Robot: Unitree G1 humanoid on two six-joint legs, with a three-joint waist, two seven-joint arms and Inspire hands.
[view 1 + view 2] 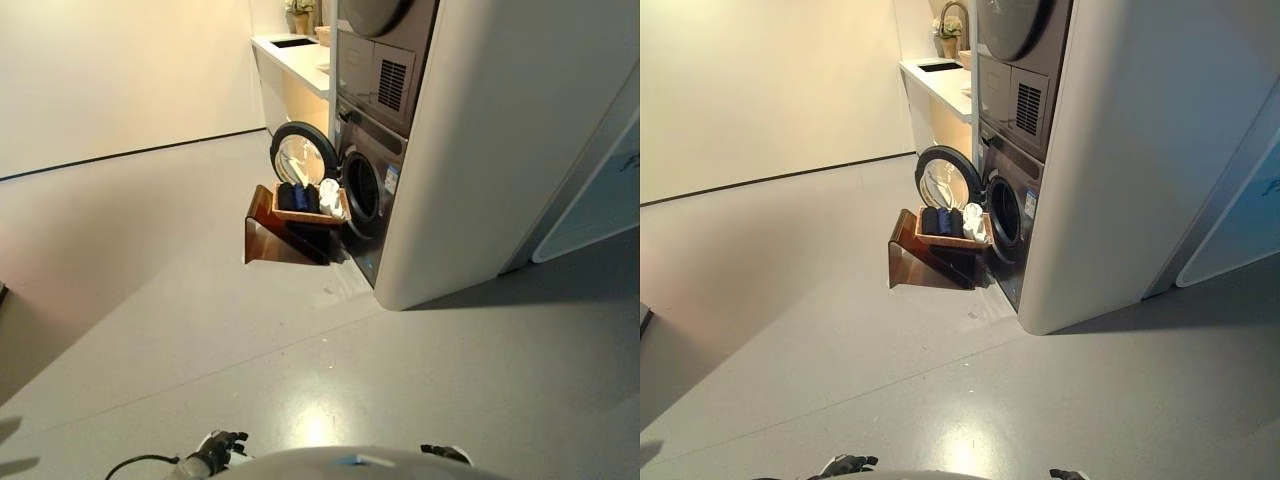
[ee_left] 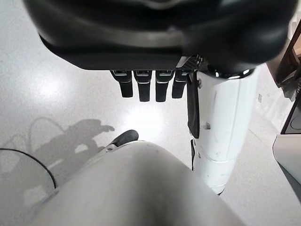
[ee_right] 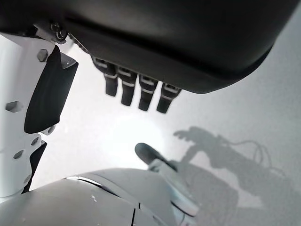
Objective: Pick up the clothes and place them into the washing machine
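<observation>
In the left eye view the washing machine (image 1: 368,190) stands well ahead across the bare floor (image 1: 200,330), its round door (image 1: 302,155) swung open, and just in front of the drum opening a basket (image 1: 300,217) rests on a brown stand (image 1: 268,238), holding the clothes (image 1: 305,196), dark pieces with a white one beside them; a tabletop (image 1: 295,55) runs along the wall behind. The right eye view shows the same layout, nothing lifted out yet. In the left wrist view the left hand (image 2: 146,84) hangs down with its fingers (image 2: 144,89) straight and side by side, holding nothing. In the right wrist view the right hand (image 3: 134,89) likewise hangs empty, fingers straight. I judge this the approach step: the next move calls for walking up to the basket until a hand can reach the clothes
</observation>
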